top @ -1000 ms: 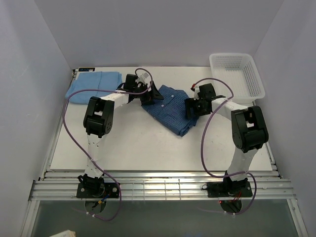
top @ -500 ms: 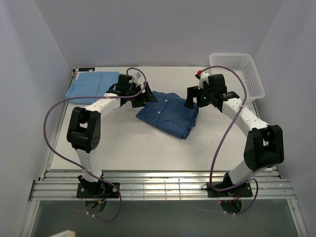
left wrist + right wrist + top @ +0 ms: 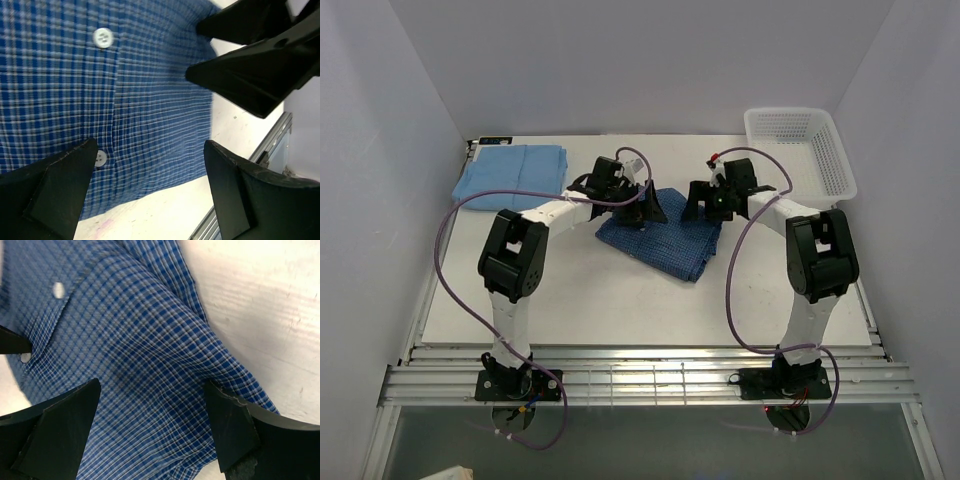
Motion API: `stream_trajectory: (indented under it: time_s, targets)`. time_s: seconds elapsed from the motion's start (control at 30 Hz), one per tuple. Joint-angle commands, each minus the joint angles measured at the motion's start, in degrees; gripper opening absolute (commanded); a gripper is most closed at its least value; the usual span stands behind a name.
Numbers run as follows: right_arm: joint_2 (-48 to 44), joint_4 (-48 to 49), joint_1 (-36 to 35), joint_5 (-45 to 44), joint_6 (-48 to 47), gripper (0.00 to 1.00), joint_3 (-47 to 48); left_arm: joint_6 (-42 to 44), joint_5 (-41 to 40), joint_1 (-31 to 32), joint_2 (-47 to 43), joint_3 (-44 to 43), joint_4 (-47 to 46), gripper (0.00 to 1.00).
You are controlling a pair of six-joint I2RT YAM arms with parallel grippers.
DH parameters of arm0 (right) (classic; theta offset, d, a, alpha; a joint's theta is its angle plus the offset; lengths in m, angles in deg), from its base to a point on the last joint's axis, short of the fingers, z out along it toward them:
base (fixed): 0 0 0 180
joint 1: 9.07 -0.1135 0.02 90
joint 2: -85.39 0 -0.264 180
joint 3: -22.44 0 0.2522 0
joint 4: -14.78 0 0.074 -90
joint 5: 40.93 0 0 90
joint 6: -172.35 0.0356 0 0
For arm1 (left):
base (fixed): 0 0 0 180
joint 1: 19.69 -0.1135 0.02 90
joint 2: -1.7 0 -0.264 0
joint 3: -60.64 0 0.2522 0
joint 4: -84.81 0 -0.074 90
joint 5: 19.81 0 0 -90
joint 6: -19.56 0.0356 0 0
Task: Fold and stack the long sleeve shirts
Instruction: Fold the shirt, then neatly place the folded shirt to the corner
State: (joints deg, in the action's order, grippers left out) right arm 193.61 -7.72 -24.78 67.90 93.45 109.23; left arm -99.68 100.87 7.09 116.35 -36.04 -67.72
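White tabletop (image 3: pixel 570 290) between pale walls, seen from overhead: the light blue shirt (image 3: pixel 510 172) lies folded flat at the far left corner, apparently the base of the stack. The dark blue checked shirt (image 3: pixel 670 240) sits mid-table as a folded, slightly skewed packet. The left gripper (image 3: pixel 645 210) and right gripper (image 3: pixel 698 205) are lowered over its far edge, one at each side, a placing that suggests a two-handed lift or a last smoothing. A white mesh basket (image 3: pixel 800 150) stands at the far right corner, apart from the work.

Left wrist camera: the jaws are spread wide and grip nothing. The check cloth lies below them, its white buttons (image 3: pixel 103 37) showing. The right gripper's dark fingers (image 3: pixel 250 80) reach in at upper right, close over the same shirt.

Right wrist camera: the jaws are likewise wide apart and empty, straddling a raised fold near the shirt's edge, with bare table beyond. By this evidence the folding looks nearly done, and the checked shirt is not yet stacked on the light blue one.
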Motion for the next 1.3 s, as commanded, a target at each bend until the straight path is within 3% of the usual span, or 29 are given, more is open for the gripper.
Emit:
stream_trajectory:
  time_s: [0.0,0.3,0.63,0.8,0.97,1.17,1.27]
  targets:
    - [0.67,3.11,0.76,1.12,3.58,0.90,-1.66,2.16,1.49,-0.60,1.89,-0.58,2.28,0.98]
    - [-3.71,2.93,2.17,4.72,4.11,0.90,-4.48,7.52,0.70,0.20,2.16,-4.18,6.93,0.98]
    - [-28.66,-4.88,7.61,-4.49,8.51,0.90,-12.90,16.31,-5.45,7.83,-0.31,-16.57,16.51,0.98]
    - [-41.22,-11.03,12.79,-7.93,8.51,0.90,-17.66,18.59,-6.32,12.84,4.43,-23.51,20.03,0.98]
    - [-49.33,-15.43,15.00,-9.60,4.30,0.90,-18.98,20.27,-14.31,17.86,14.27,-33.95,26.00,0.98]
    - [-55.31,-15.62,15.00,0.84,6.13,0.90,-22.40,17.11,-14.07,18.21,20.08,-35.30,26.71,0.98]
    - [-57.24,-17.10,14.91,1.39,6.14,0.90,-24.17,16.58,-12.84,18.30,20.87,-33.63,26.71,0.98]
